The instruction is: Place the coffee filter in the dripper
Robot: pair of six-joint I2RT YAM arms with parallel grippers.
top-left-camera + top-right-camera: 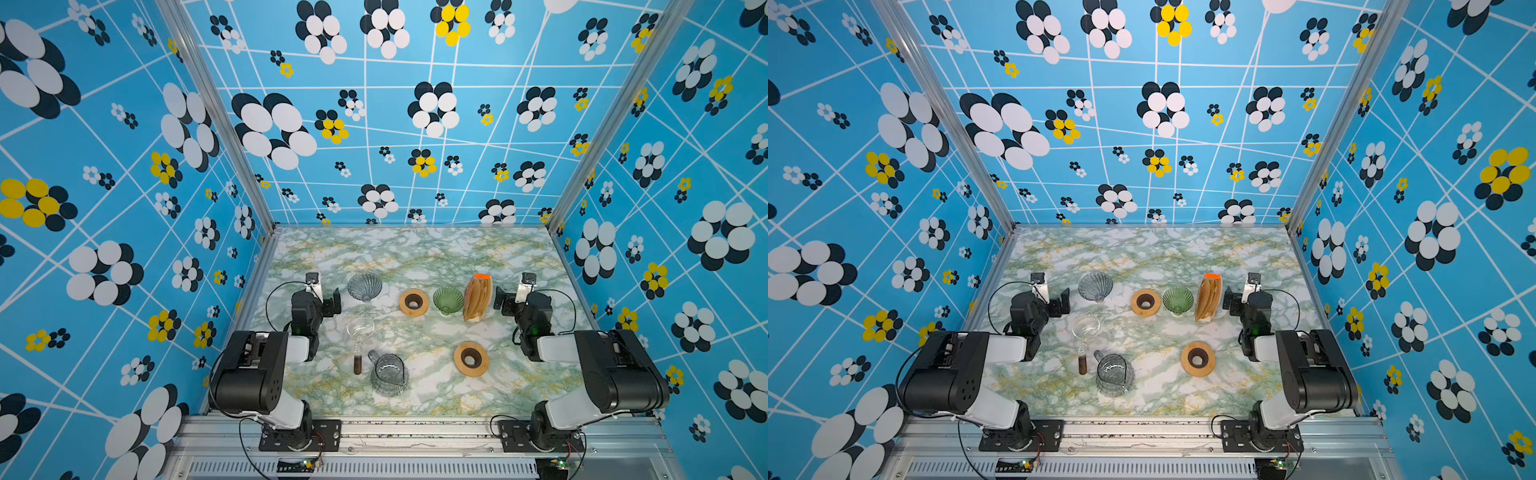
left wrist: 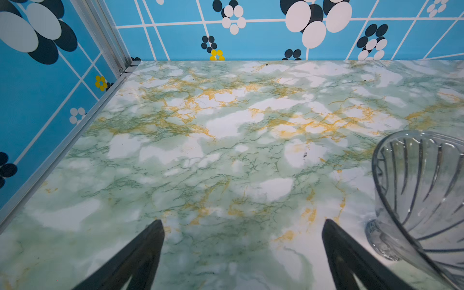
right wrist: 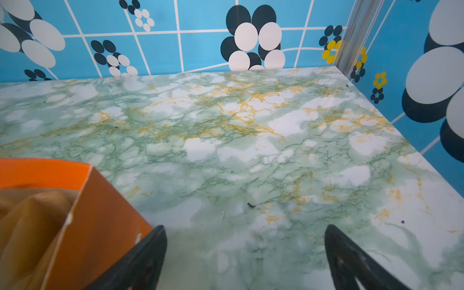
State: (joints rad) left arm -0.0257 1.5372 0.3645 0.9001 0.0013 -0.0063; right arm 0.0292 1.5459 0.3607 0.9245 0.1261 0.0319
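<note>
On table (image 1: pixel 415 257), filter pack (image 1: pixel 478 297) by R gripper (image 3: pixel 244 227)

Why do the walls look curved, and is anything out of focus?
Both top views: wide lens bends the wall lines, tabletop sharp. Right wrist view: the near orange filter box is blurred. Left wrist view: the glass dripper looks crisp.
</note>
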